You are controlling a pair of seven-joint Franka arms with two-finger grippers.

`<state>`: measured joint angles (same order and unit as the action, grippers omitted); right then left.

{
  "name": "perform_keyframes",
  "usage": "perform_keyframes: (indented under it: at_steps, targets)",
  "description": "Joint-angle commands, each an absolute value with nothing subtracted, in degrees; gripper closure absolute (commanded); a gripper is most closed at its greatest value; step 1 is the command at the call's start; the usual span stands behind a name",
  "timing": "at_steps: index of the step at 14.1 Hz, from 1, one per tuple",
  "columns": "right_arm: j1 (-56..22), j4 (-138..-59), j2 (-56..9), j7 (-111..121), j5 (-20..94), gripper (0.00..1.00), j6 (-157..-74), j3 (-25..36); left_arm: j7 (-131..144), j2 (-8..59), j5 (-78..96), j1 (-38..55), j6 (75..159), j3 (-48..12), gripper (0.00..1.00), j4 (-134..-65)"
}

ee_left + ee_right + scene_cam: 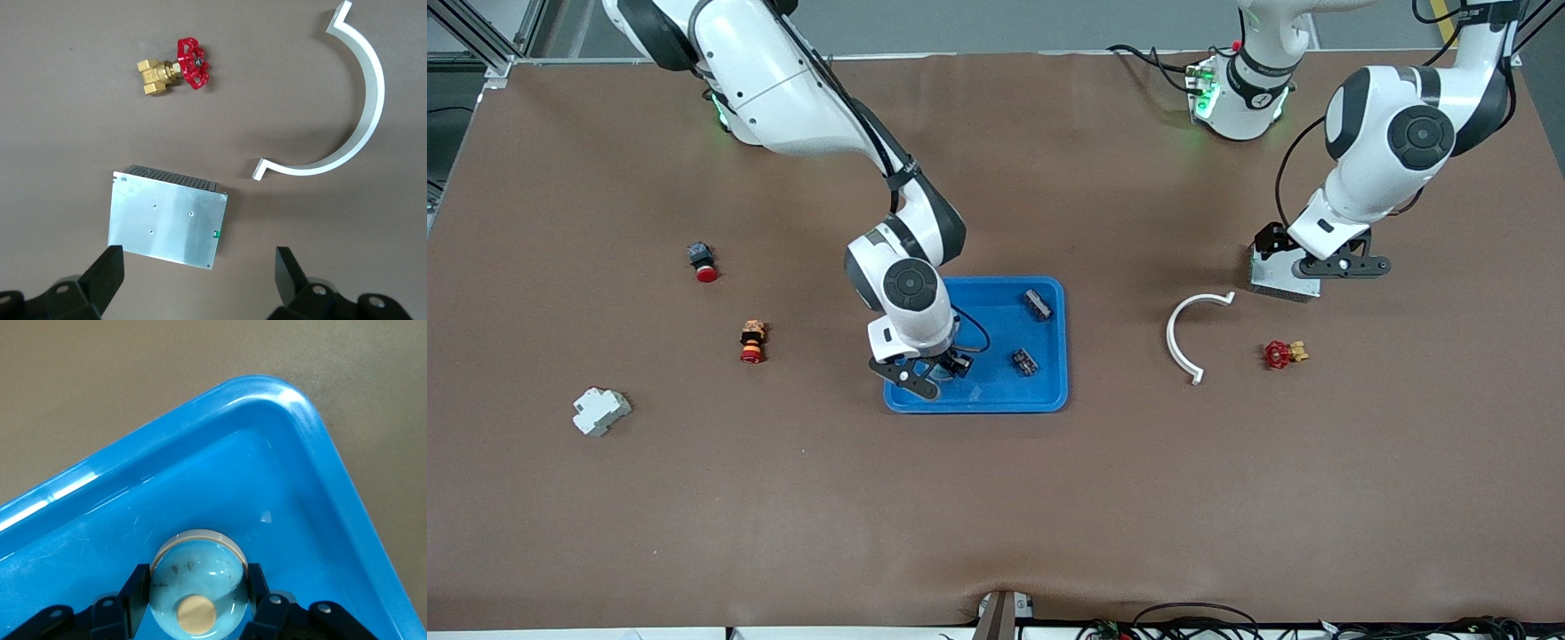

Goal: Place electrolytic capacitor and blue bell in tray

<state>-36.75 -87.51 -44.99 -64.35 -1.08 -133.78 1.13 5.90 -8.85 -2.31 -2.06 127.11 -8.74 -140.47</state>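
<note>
At centre frame of the front view sits the tray (1049, 391), the biggest thing on the table (996, 516); two small dark parts (1037, 304) (1024, 362) lie in it, too small to name, so whether either is the capacitor I cannot tell. Over the tray's corner lower in that view hangs the right gripper (935, 369), its arm coming from the upper left. Its wrist view shows the fingers (137, 590) clamped on a round blue domed thing, the bell (197, 577), held low over the tray floor (293, 487) near the rounded corner.

At the upper right the left gripper (1343, 265) moves over a grey metal box (1280, 280), jaws wide and holding nothing; its wrist view shows the box (167, 223), a white curved bracket (360, 127) and a red-handled brass valve (175, 68).

Toward the right arm's end lie a white block (601, 411), a red-capped button (703, 263) and a red and yellow button (752, 342).

My judgement: the bell is about ready for release. The risk is its round shape; let go from any height or on a tilt, it may roll, knock the dark parts, or hop the rim so close by. Opening while lifting could also drag it out
</note>
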Motion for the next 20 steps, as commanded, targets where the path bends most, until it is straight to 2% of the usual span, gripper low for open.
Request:
perform_keyframes:
  at_steps: [1, 5, 8, 9, 10, 12, 14, 16, 20]
  targets:
    - [-36.04, -88.77, -44.74, -62.06, -0.35, 1.00, -133.95, 0.88, 4.75, -8.97, -1.23, -2.55, 120.34, -9.05, 0.00, -134.49]
    - [-35.95, -89.12, -44.74, -60.21, 0.78, 1.00, -133.95, 0.97, 4.66, -5.73, -1.23, -2.64, 110.07, -9.05, 0.00, -123.70]
    - [-35.86, -89.03, -44.74, -60.73, 1.58, 1.00, -134.12, 0.88, 5.01, 0.51, -1.14, -2.64, 99.53, -9.05, 0.00, -109.74]
    - [-35.51, -89.03, -44.65, -60.30, 3.41, 0.34, -134.03, 0.88, 5.10, 2.88, -1.14, -2.72, 95.66, -9.05, 0.00, -104.82]
    - [-35.59, -89.03, -44.65, -60.47, 4.65, 0.00, -133.95, 0.97, 5.36, 5.25, -1.23, -2.72, 91.88, -9.05, 0.00, -99.37]
    - [-35.77, -89.03, -44.30, -60.12, 4.57, 0.00, -133.60, 0.97, 5.36, 8.16, -1.14, -2.81, 87.21, -8.97, 0.00, -91.79]
    - [-35.94, -88.86, -44.03, -60.03, 4.66, 0.00, -133.51, 0.97, 5.45, 8.61, -1.05, -2.73, 85.17, -8.88, 0.00, -87.03]
    - [-36.12, -88.60, -43.86, -60.03, 4.66, 0.00, -132.90, 0.88, 5.62, 8.00, -1.14, -2.55, 84.20, -8.96, 0.00, -83.77]
    - [-35.60, -88.33, -42.02, -57.92, 4.92, 0.00, -129.21, 0.44, 5.36, 5.98, -2.63, -1.85, 83.76, -9.40, 0.00, -81.65]
